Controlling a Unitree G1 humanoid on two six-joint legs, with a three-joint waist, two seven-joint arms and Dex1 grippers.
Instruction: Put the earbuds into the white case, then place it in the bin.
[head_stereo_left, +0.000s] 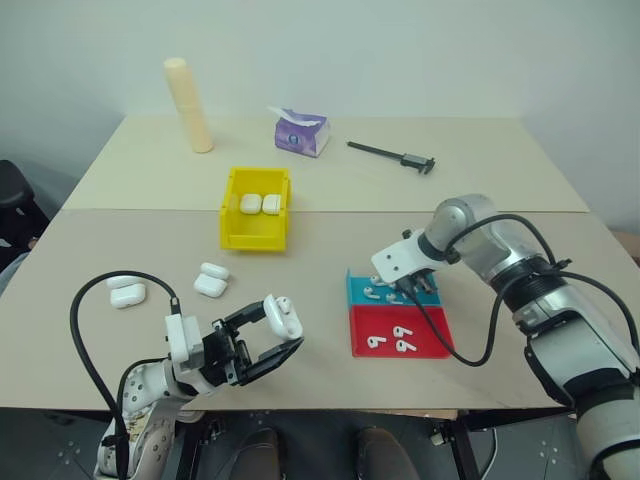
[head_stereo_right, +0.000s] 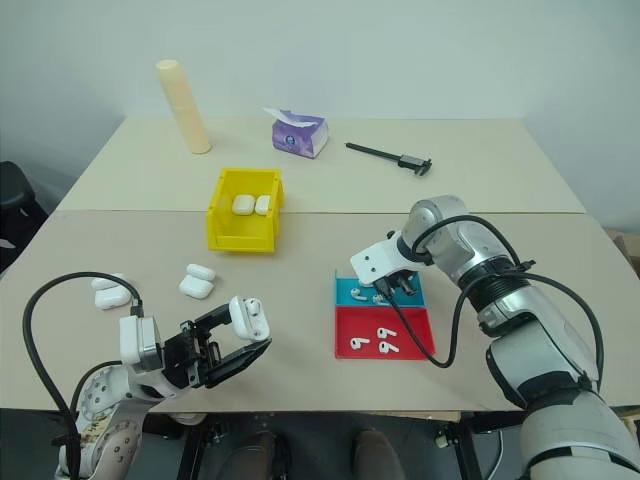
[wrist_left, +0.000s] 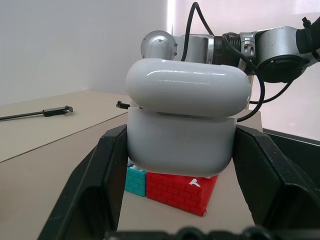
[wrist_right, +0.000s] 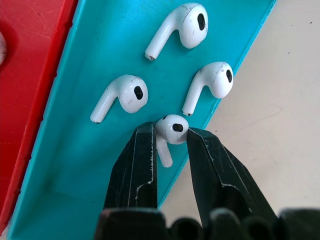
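While two closed cases already lie in the yellow bin (head_stereo_left: 256, 236), the table (head_stereo_left: 330, 245) work is early: the left tool (head_stereo_left: 268, 337), held low and level, clamps the white case (wrist_left: 182, 120), and the right tool (wrist_right: 169, 150), pointing steeply down into the teal tray (wrist_right: 75, 165), pinches one of the earbuds (wrist_right: 171, 129).

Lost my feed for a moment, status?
Left end effector shut on white case, lid up. Right end effector pinching an earbud over teal tray. Nothing blocking.
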